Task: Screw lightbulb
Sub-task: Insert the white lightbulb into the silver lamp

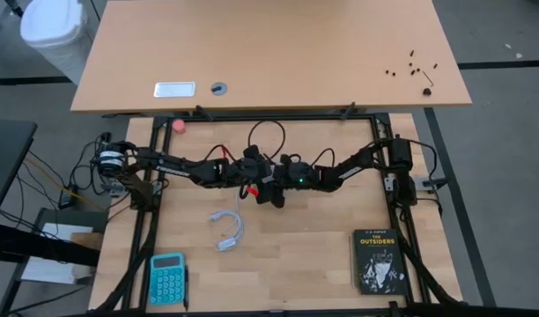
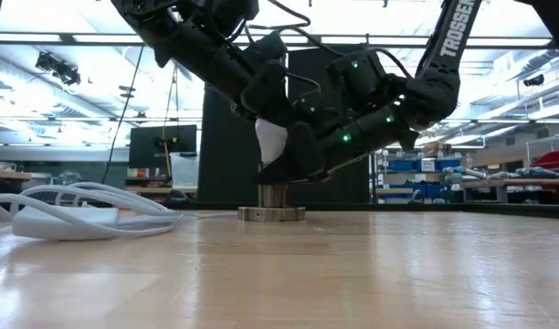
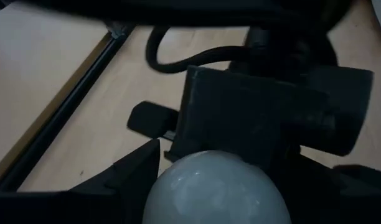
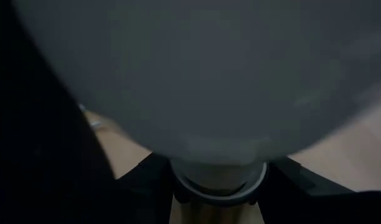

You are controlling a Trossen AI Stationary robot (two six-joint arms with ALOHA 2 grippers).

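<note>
The white lightbulb [image 2: 270,139] stands upright at the table's middle. Its narrow end goes down into the metal socket [image 2: 272,196], whose round disc foot [image 2: 271,214] lies flat on the table. My left gripper [image 2: 261,100] reaches in from the left and is shut on the globe [image 3: 215,193]. My right gripper [image 2: 296,155] reaches in from the right, lower down, opening at the grey collar. In the high view both grippers [image 1: 256,178] [image 1: 273,190] cover the bulb. My left gripper pinches the globe's two sides [image 3: 158,184] between its two fingers, slanting down from the table's left. The bulb stays upright, its lower end in the socket. My right gripper has its fingers [image 4: 147,171] on either side of the grey collar, just below the bulb. It comes slanting down from the table's right. The globe hides the pads.
A coiled white cord [image 1: 227,227] [image 2: 69,217] lies on the table near the socket, toward the near left. A teal calculator [image 1: 166,277] sits at the near left and a black book [image 1: 377,261] at the near right. A pink ball [image 1: 180,126] lies at the far edge.
</note>
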